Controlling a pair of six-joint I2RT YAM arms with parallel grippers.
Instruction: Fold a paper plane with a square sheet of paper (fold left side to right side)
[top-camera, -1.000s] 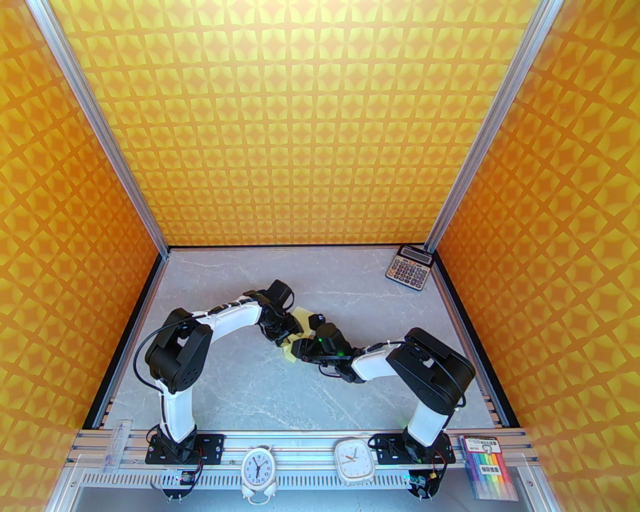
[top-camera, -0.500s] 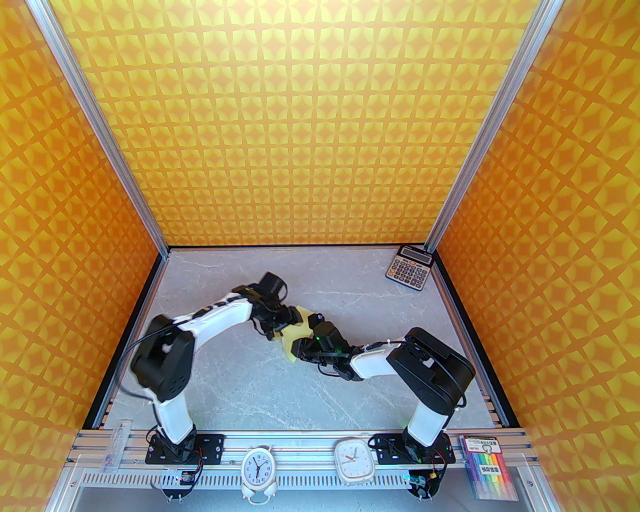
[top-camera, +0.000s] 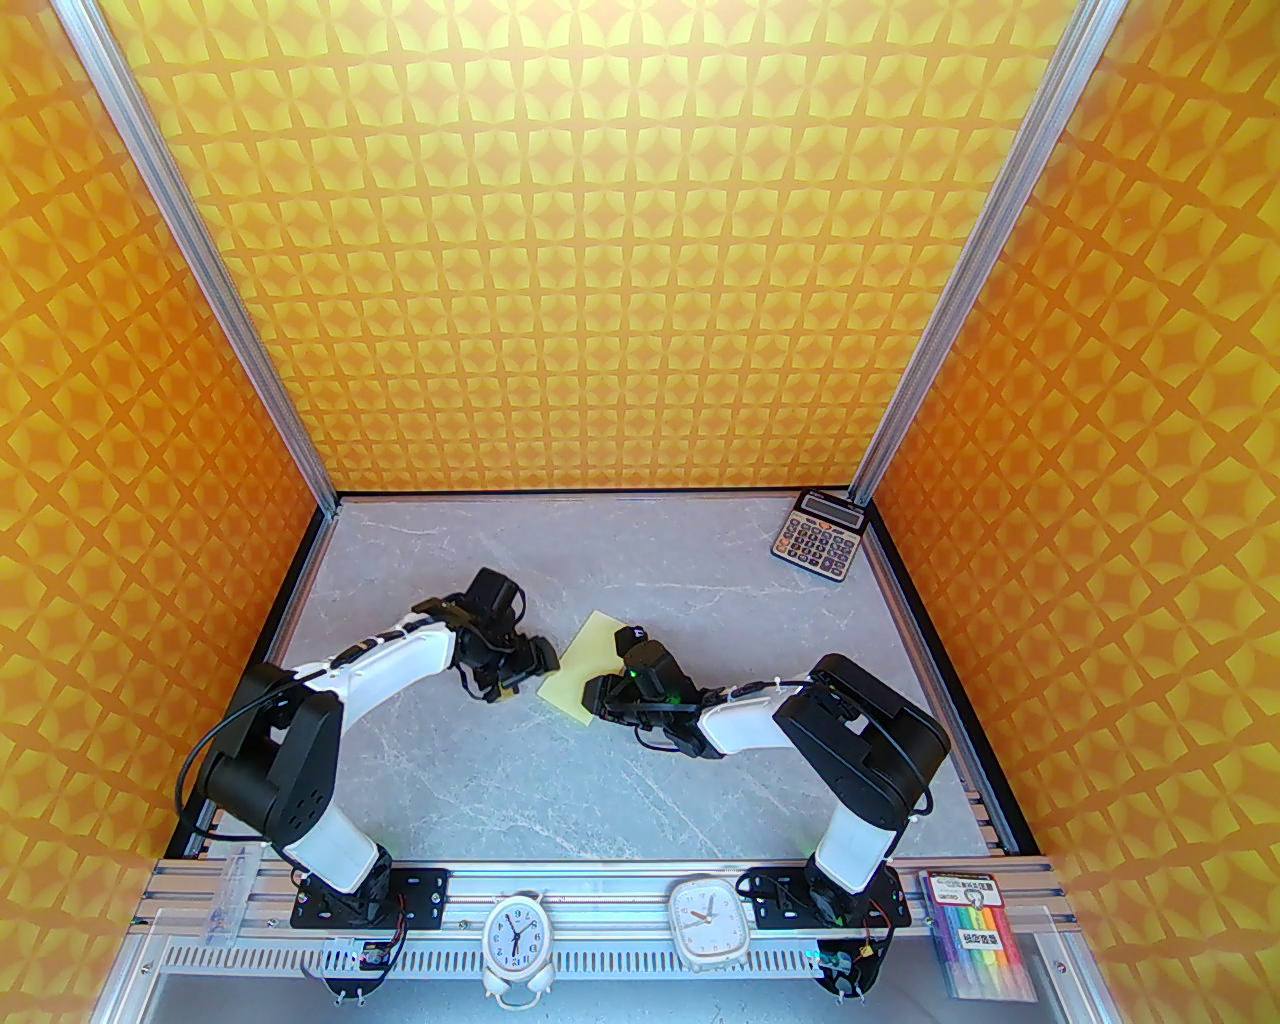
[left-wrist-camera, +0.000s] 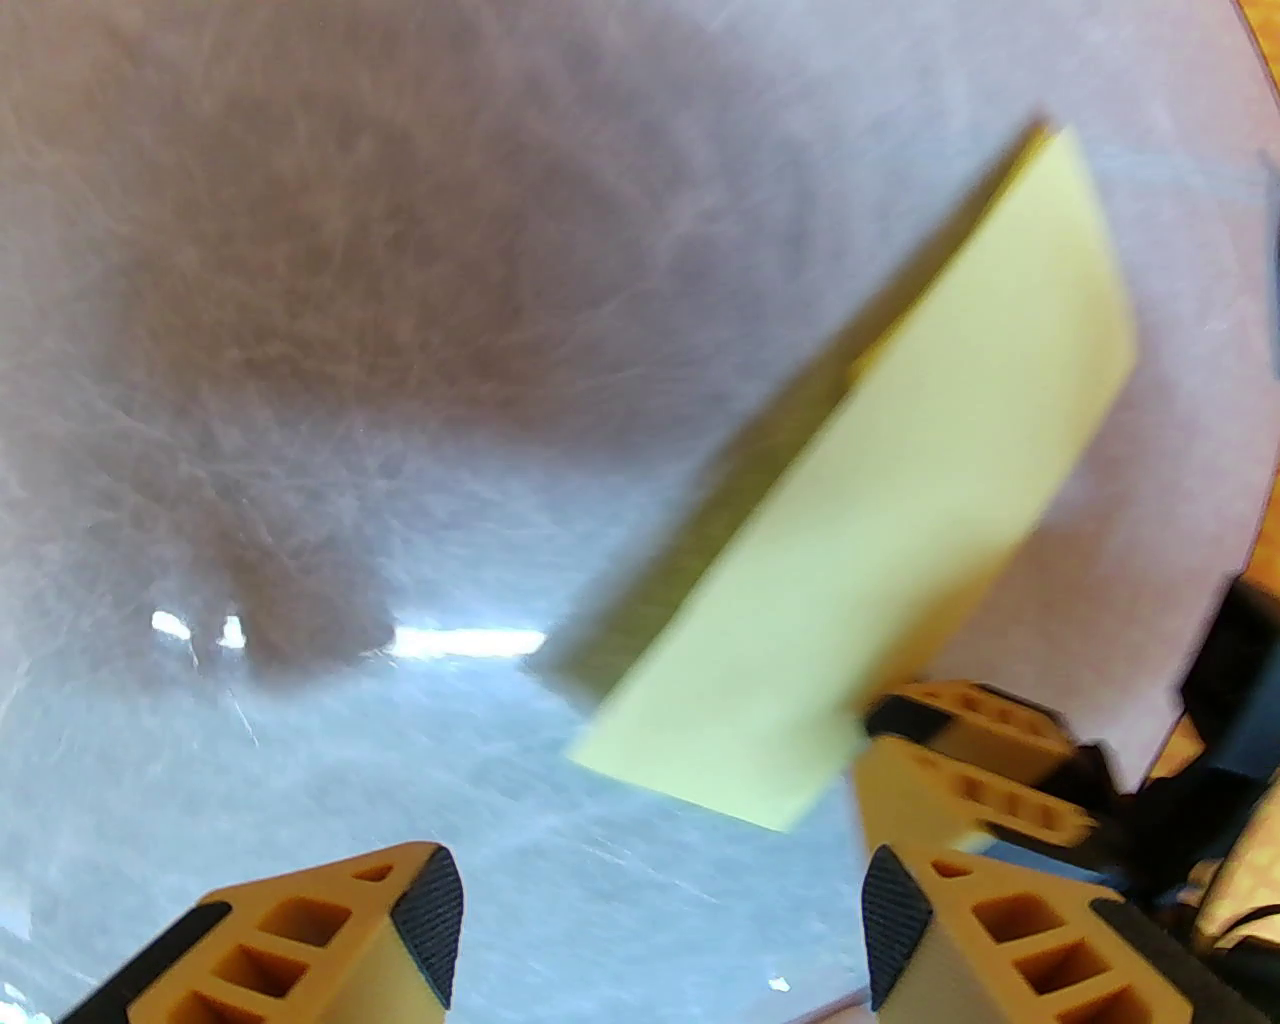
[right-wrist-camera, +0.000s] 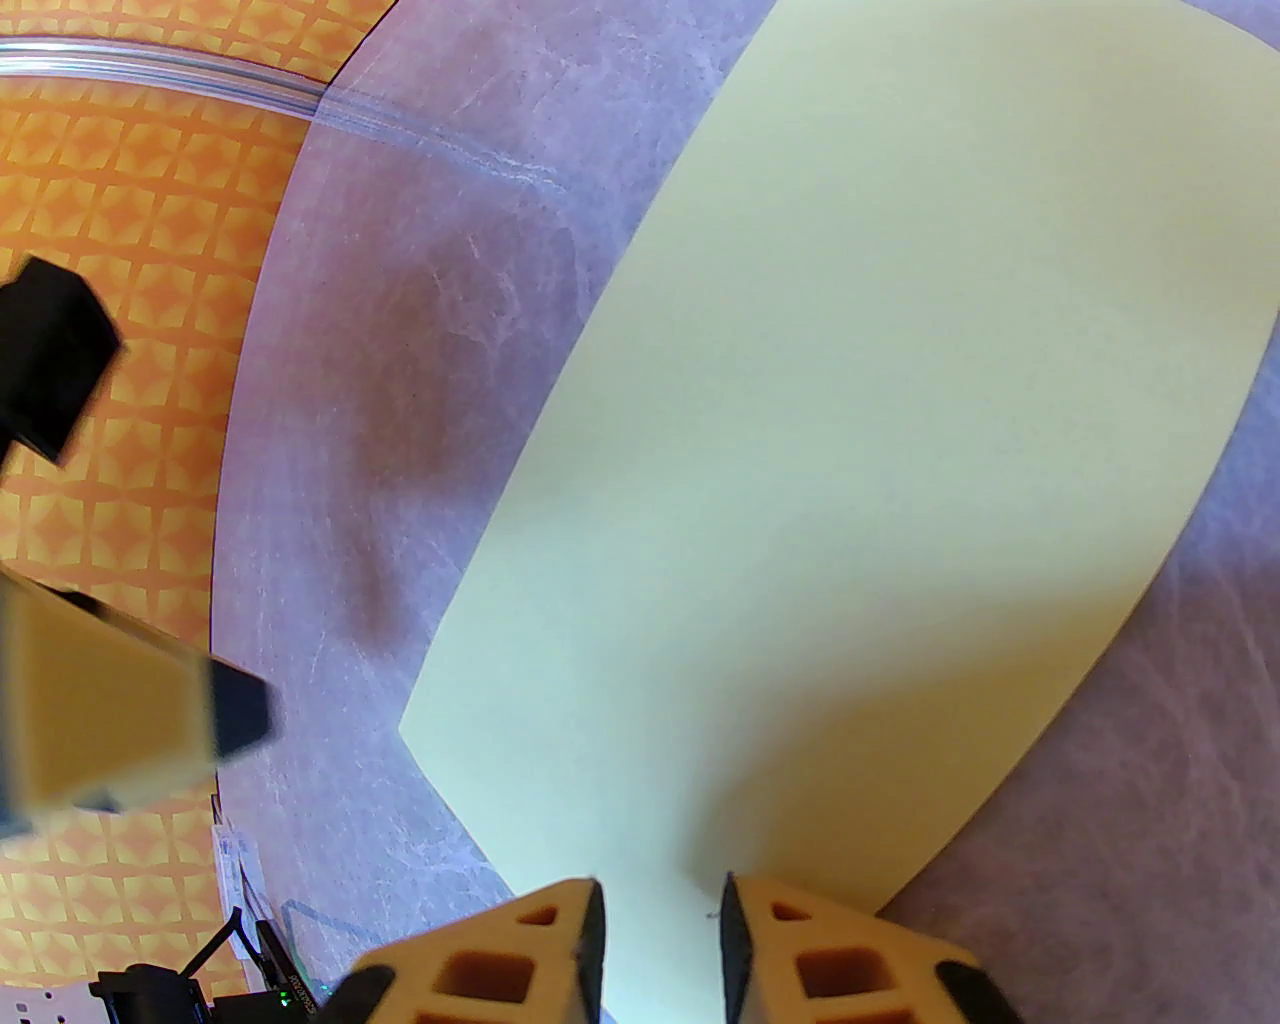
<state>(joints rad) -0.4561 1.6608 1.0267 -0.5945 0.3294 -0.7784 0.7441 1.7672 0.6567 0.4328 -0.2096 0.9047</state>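
Left jaws spread, empty, just left of the square sheet of paper (top-camera: 583, 665); right jaws nearly together at its right edge, pinching or not I can't tell.

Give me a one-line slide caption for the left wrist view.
Left gripper, jaws open, above the grey table, facing the pale yellow sheet with the right gripper at its edge.

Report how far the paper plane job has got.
Done: the square sheet of paper looks folded in half, a rectangle with a second layer along one long edge. In hand: the right gripper sits at its near edge, jaws narrowly apart; the left gripper is open, clear of it. To do: no nose or wing creases yet.
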